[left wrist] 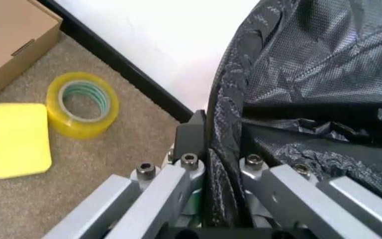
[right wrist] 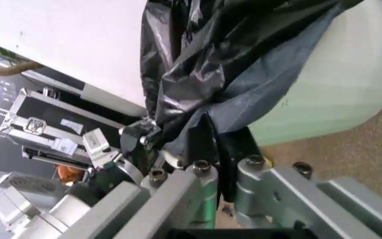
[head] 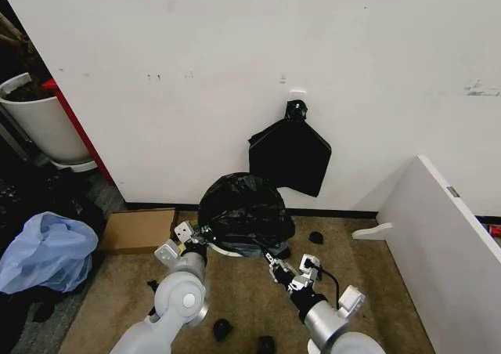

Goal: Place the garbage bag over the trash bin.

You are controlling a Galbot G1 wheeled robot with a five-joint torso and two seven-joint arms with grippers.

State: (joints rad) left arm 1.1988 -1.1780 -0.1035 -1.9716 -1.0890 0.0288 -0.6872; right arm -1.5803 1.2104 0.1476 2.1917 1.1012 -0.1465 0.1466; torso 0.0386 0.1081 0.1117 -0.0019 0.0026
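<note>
We see the garbage bag [head: 244, 207] draped over the trash bin [head: 228, 250], which stands on the carpet against the white wall [head: 235, 64]. Our left gripper [head: 201, 235] is clamped on the bag's edge at the bin's left side, plastic pinched between its fingers [left wrist: 191, 137]. Our right gripper [head: 270, 258] grips a fold of the bag at the bin's right side. Left of the bin lie a cardboard box [head: 138, 230], 1 tape roll [left wrist: 83, 103] and 1 yellow sponge [left wrist: 20, 140].

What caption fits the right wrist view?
Right gripper shut on the garbage bag draped over the trash bin.
</note>
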